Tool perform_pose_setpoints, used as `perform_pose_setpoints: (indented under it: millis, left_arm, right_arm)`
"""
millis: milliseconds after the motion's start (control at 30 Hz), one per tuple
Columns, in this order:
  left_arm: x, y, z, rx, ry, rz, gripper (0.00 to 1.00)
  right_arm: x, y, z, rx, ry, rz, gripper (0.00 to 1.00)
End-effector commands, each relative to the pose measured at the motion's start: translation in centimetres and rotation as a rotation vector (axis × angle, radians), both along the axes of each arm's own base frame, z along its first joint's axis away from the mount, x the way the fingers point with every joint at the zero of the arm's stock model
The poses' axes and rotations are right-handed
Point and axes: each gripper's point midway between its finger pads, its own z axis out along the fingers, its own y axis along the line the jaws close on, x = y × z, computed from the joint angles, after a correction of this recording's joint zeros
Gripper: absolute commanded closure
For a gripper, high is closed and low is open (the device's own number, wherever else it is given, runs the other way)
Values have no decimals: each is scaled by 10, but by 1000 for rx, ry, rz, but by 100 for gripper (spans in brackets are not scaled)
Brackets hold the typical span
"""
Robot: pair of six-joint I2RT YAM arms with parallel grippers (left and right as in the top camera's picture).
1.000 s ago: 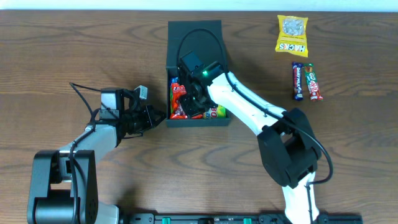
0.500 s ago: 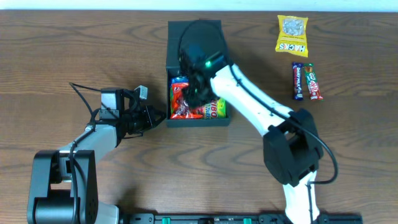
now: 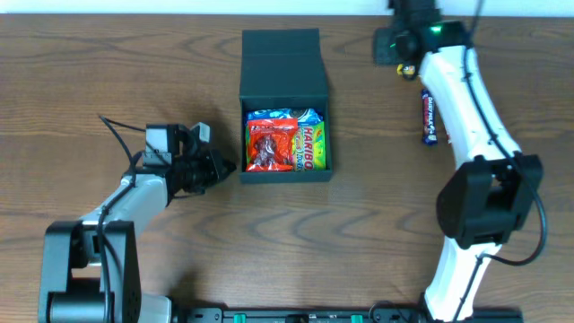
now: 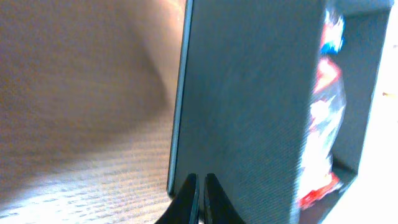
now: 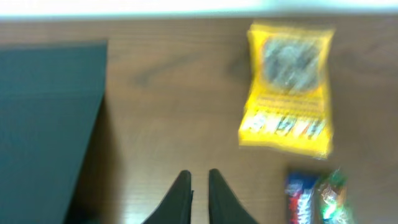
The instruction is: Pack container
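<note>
Two closed, empty grippers: left gripper [image 4: 198,182] at the container [image 4: 249,93] side wall, right gripper [image 5: 198,177] above the table near a yellow snack packet [image 5: 287,93].

The container [image 4: 249,93] is dark cardboard, matt, with a fine, slightly rough texture on its wall. The table [image 3: 134,72] shows brown wood grain, smooth with a low sheen. The red packet [image 3: 272,148] and the yellow packet [image 5: 287,87] are plastic film — glossy, creased.
</note>
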Motion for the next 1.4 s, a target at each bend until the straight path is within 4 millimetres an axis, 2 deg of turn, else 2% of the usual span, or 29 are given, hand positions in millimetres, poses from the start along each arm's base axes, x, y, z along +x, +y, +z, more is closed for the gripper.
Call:
perform_pose_setpoints:
  millis: [0,33,67,100,133,167,300,367,500,667,967,1100,1200,1333,1367]
  left_arm:
    - [36,15,41,99,-130,54,94]
    - [41,18,49,116,-143,66,94]
    - [48,22,61,143,-162,79,94]
    - [55,25,73,164,-182,81,94]
    - [59,27,82,178,-196,81,94]
    - [65,28,95,194,-218,76,94]
    - [80,37,131,285,-274,73,94]
    - [82,41,142,339,-289,67,94]
    - [83,45,156,393,-303,50,94]
    - [81,46,159,406,-301,41,94]
    - [78,47,157,419,-296,22,94]
    - [78,46,157,419,-294,21,94]
    - [78,46,156,419,-291,20,94]
    - [74,47,154,424,-277,11,94]
    - [73,47,153,426,-273,6,94]
  right_arm:
    - [19,-14,7,-10,-67,92,78]
    - [27,-23,5,-11,-91,80,69]
    - [35,-32,2,-13,-111,63,46]
    - [45,-44,-4,-16,-133,43,39]
    - [50,-51,-8,-22,-143,28,37]
    - [58,-61,-17,-30,-155,8,27]
    - [76,-87,-58,-50,-156,-44,13]
    - [79,-92,-81,-49,-133,-53,12]
    - [85,-96,-110,-45,-119,-63,10]
    - [96,-101,-135,-60,-140,-77,9]
    - [105,-116,-150,-114,-180,-134,8]
    - [102,-117,-164,-110,-156,-138,12]
    - [102,-116,-170,-79,-149,-163,24]
    - [99,-118,-177,-7,-141,-233,46]
    - [99,-118,-178,8,-141,-243,55]
